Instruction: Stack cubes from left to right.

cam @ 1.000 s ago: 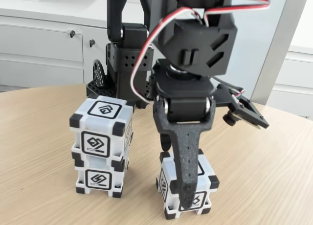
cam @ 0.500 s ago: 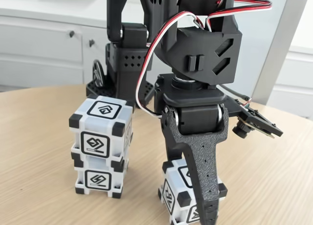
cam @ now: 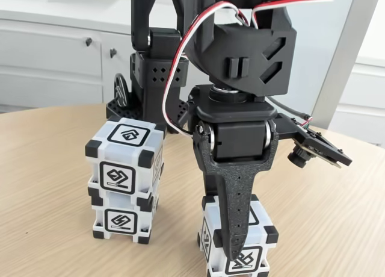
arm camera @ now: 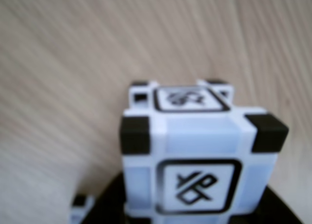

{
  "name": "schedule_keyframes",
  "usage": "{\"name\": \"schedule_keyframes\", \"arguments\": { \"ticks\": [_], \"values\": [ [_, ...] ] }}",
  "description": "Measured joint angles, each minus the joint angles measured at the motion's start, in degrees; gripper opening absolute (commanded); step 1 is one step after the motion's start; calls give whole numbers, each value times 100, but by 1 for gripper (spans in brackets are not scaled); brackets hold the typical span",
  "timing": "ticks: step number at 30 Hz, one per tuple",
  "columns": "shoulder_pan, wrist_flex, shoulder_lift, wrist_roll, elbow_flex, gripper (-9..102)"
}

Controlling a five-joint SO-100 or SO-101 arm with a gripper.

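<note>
Two cubes stand stacked on the left of the fixed view, the upper cube [cam: 123,159] resting squarely on the lower cube [cam: 120,220]. A third cube [cam: 258,253] sits low at the bottom centre, to the right of the stack. My black gripper [cam: 237,244] comes down over it, shut on it. One finger [cam: 234,217] crosses the cube's front face and the other is hidden behind it. In the wrist view this cube [arm camera: 197,156] fills the lower middle, with dark jaw parts at its base. I cannot tell whether it touches the table.
The wooden table [cam: 48,168] spreads around the cubes. The arm's black base [cam: 150,78] stands behind the stack. The wrist camera [cam: 313,147] juts out to the right. White cabinets [cam: 54,54] line the back wall.
The gripper and the third cube have shifted slightly right and lower in the fixed view, and the wrist has turned a little. The two-cube stack has not moved.
</note>
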Motion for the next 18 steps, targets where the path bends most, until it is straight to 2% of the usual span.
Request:
{"name": "schedule_keyframes", "arguments": {
  "ticks": [5,11,18],
  "values": [
    [-26,0,272,-123,26,0],
    [-70,9,1644,-439,44,0],
    [-70,756,3551,-976,44,0]
  ]
}}
